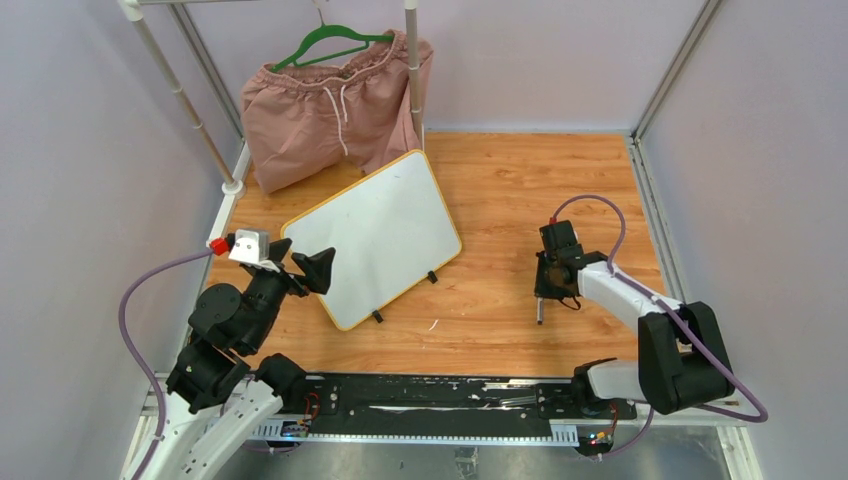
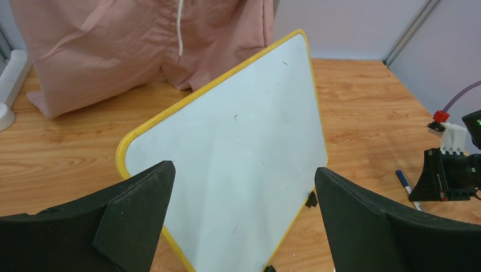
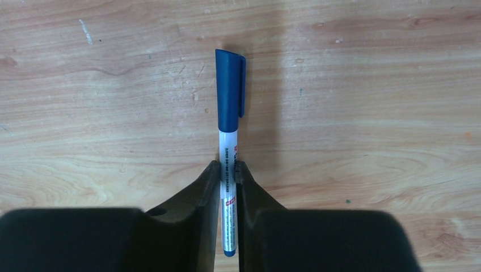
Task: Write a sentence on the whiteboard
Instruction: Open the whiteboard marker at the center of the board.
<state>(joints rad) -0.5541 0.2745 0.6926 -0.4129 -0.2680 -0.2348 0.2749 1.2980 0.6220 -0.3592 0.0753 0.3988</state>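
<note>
Right pincer [image 3: 227, 170] is pinching the capped marker [image 3: 230, 96] by its barrel on the bench [image 3: 368, 113], needing a square hold; left pincer [image 2: 243, 173] is gaping empty.

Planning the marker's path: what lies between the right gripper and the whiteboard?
Only bare wooden tabletop; the top view shows nothing else between the whiteboard and the right gripper.

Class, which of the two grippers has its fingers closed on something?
The right gripper: its fingers pinch a blue-capped marker, while the left gripper stands wide open, empty.
</note>
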